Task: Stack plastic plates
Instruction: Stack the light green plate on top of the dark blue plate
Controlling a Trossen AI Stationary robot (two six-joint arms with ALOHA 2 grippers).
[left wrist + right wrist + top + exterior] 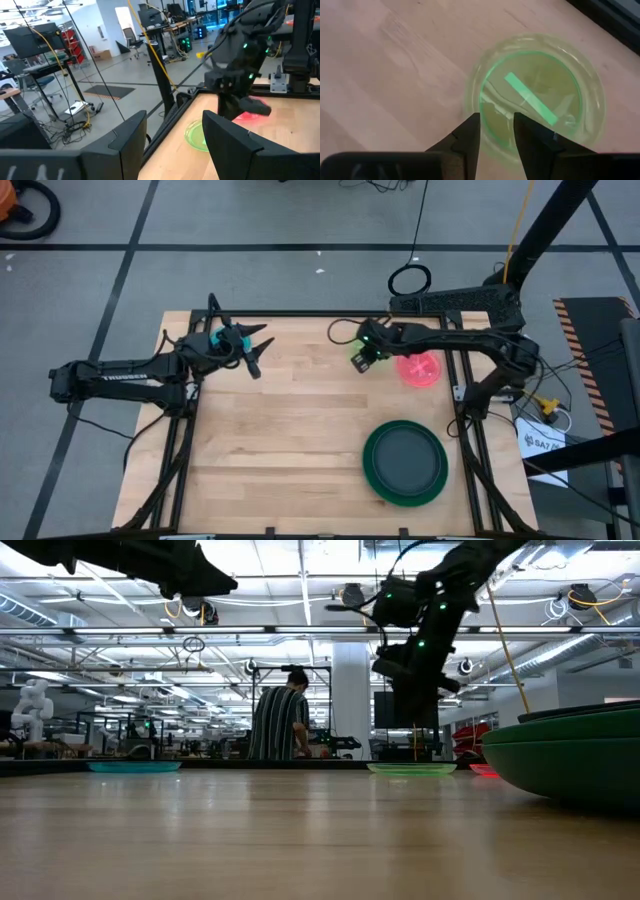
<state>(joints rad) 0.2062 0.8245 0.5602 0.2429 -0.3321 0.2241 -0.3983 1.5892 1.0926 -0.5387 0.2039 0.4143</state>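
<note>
Overhead, right gripper (495, 131) hovers narrowly parted above lime plate (535, 95); left gripper (252, 348) spread wide, empty

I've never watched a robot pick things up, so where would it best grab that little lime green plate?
Probably by the rim. The lime green plate lies flat on the table, so coming from above, one finger inside the raised edge and one outside, looks best. The right gripper hovers over its rim, slightly open.
</note>
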